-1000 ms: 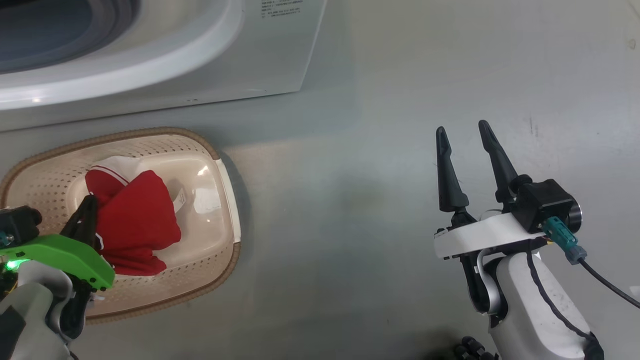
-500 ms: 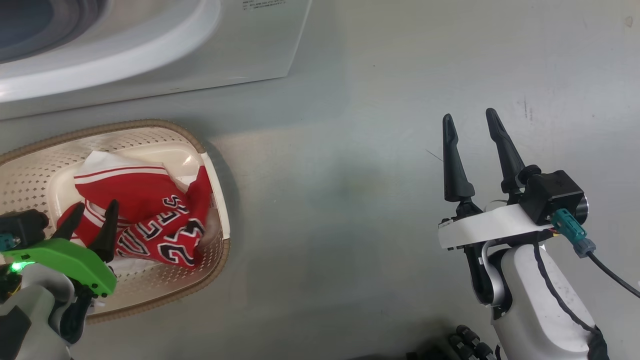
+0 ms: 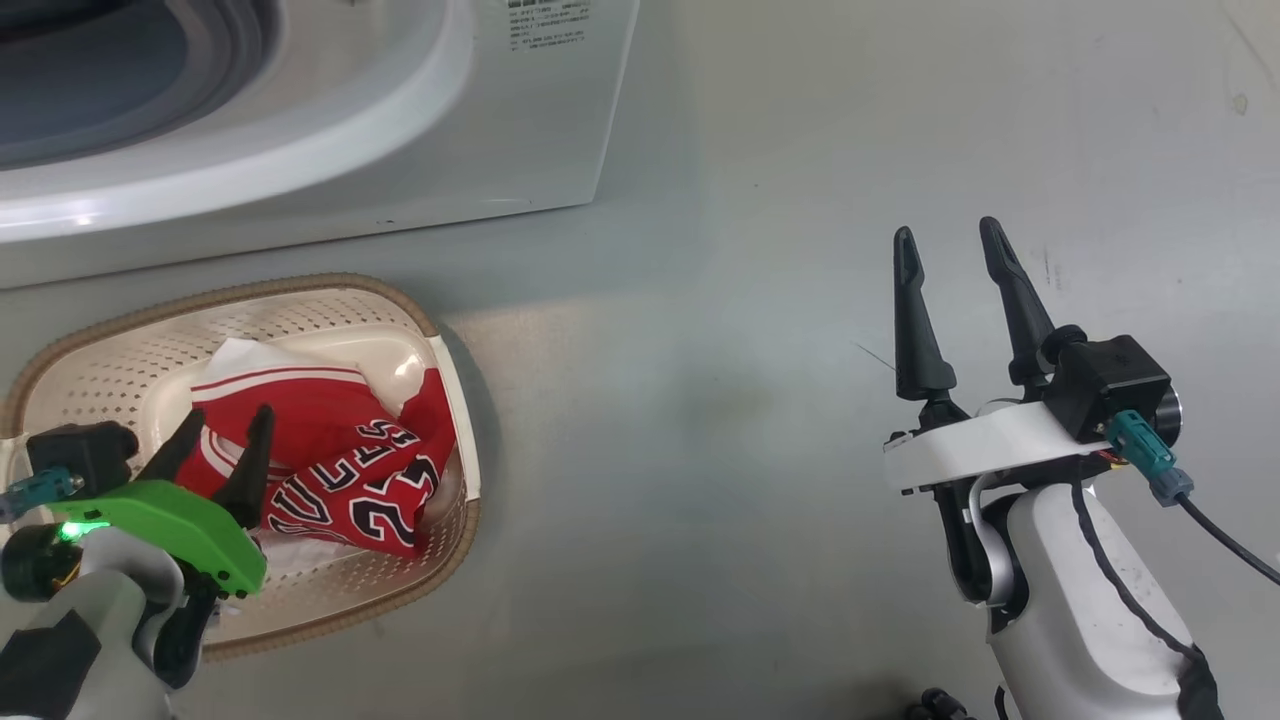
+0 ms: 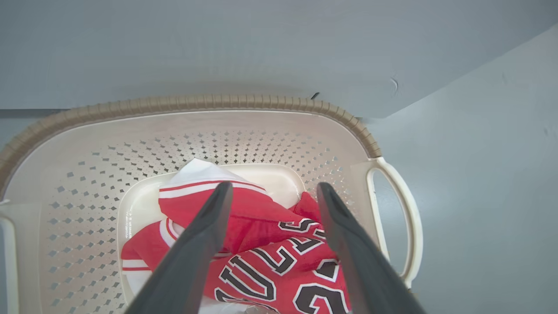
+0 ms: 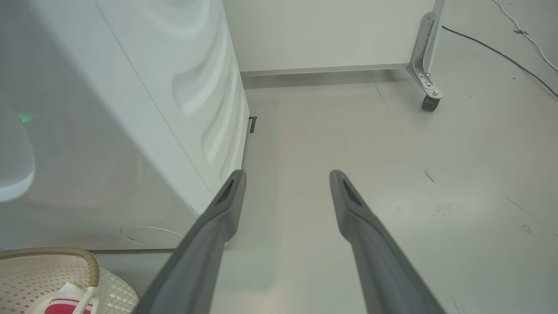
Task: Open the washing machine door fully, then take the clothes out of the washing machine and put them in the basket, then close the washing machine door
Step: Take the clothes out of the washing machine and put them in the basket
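The red jersey clothes (image 3: 340,470) lie crumpled in the cream basket (image 3: 60,350) on the floor, in front of the white washing machine (image 3: 420,130). Its grey-rimmed drum hole (image 3: 90,70) stands uncovered. The washing machine door is out of view. My left gripper (image 3: 227,415) hangs open just above the clothes with nothing in it. In the left wrist view its fingers (image 4: 274,186) straddle the clothes (image 4: 261,226) inside the basket (image 4: 218,102). Well to the right, my right gripper (image 3: 948,232) is open and empty over bare floor; its wrist view shows that gripper (image 5: 287,173) beside the washing machine (image 5: 130,109).
Grey floor stretches to the right of the basket and the machine. In the right wrist view a white panel on a caster (image 5: 429,102) stands behind, a black cable (image 5: 501,52) runs across the floor at far right, and the basket's rim (image 5: 65,252) shows at lower left.
My left gripper has opened and let go of the clothes, which dropped and spread out in the basket. The head camera shifted a little. The right arm has hardly moved.
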Controlling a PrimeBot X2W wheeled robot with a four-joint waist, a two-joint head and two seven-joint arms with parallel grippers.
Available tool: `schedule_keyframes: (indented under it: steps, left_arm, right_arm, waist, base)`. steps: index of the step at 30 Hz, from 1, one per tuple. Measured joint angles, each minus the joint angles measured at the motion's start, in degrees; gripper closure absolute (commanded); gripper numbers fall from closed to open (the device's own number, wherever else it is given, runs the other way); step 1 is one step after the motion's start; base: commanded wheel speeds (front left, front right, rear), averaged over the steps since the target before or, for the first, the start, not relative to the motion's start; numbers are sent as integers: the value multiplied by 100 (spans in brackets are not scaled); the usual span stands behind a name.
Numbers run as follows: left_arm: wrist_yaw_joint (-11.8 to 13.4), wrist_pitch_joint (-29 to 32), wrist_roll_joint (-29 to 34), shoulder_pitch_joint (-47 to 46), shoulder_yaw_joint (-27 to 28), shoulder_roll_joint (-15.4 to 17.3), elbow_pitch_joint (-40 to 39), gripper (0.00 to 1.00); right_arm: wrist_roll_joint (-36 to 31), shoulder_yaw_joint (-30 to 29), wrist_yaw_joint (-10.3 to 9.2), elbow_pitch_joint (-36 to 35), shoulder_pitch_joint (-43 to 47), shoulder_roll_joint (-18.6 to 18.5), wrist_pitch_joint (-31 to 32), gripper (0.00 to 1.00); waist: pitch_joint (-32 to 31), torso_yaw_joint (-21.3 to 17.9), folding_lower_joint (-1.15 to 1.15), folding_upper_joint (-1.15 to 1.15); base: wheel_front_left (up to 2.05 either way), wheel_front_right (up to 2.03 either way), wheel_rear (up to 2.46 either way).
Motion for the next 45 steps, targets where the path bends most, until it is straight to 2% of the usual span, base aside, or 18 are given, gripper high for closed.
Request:
schedule_keyframes:
  steps: [8,17,28,37,45]
  left_arm:
    - [0,0,378,-10,468,-15,-375,0]
    - [0,-10,867,175,1315,-37,-836,0]
    - [8,-16,1669,731,2392,-247,-1707,0]
    - [204,-16,2251,1466,2928,-534,-2327,0]
    - [355,-16,2592,2122,3186,-706,-2652,0]
  right_arm:
    - [0,-96,0,151,2,-1,0,0]
    - [-1,-112,0,296,23,-1,0,0]
    - [-81,-198,0,423,348,0,0,0]
    - [-154,-338,7,428,708,2,0,0]
    - [-157,-425,74,459,1067,-1,0,0]
  waist:
    - [-451,106,0,0]
    - [-1064,238,0,0]
    - [-1920,361,0,0]
    - [-2642,460,0,0]
    - [-3166,517,0,0]
  base:
    - [0,0,0]
    - [0,0,0]
    - [0,0,0]
    - [0,0,0]
    - [0,0,0]
